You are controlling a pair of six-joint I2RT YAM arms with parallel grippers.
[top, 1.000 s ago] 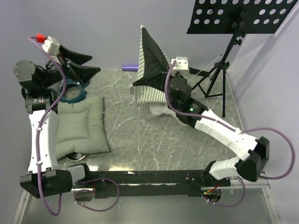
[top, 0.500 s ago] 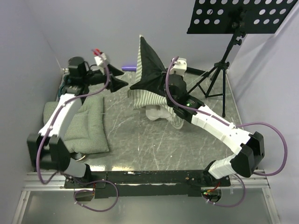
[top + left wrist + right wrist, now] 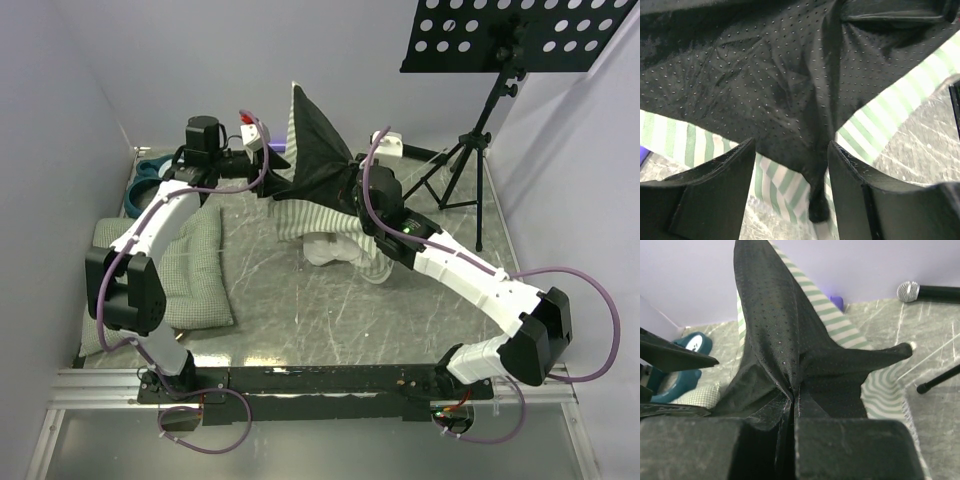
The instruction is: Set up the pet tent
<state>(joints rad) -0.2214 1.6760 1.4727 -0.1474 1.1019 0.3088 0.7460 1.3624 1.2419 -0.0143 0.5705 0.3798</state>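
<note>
Overhead, the pet tent (image 3: 318, 140) stands part-raised at the far middle of the table (image 3: 300, 300). Its black lining rises to a peak, with striped fabric slumped below. The right gripper (image 3: 352, 175) holds the lining from the right. The left gripper (image 3: 283, 177) faces the tent's left corner.

Left wrist view: the jaws are apart and grip nothing. A dangling black corner of the tent hangs between the fingers (image 3: 715, 195), off-centre. Contact cannot be confirmed.

Right wrist view: the jaws are clenched on a fold of lining, which runs up and away from them.

Judgement: the left arm is the free one. The corner lies straight ahead within its gap, so closing should capture it.
</note>
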